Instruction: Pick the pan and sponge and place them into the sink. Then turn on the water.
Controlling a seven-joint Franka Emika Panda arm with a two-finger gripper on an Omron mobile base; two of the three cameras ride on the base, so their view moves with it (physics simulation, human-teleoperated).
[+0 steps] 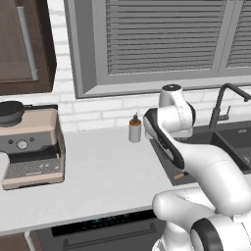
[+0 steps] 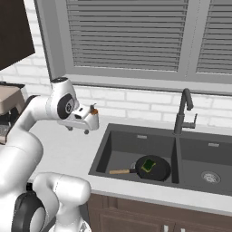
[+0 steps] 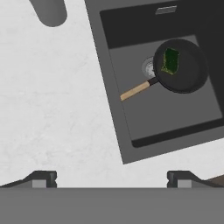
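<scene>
Pan (image 2: pixel 153 168): in the left basin of the sink (image 2: pixel 136 135), already delivered.
Sponge (image 2: pixel 147 166): lies inside the pan.
Gripper (image 3: pixel 111 177): wide open, empty, above the counter (image 3: pixel 48 109) at the sink's left edge.
Tap (image 2: pixel 183 112): dry; to be turned on.

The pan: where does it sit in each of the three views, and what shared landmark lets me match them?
Left base view: mostly hidden behind the arm; the pan shows as a wooden handle tip, lower right.
Right base view: pan in the sink's left basin, lower centre, sponge inside.
Hand view: pan upper right.
Landmark: the handle, pointing toward the counter.
</scene>
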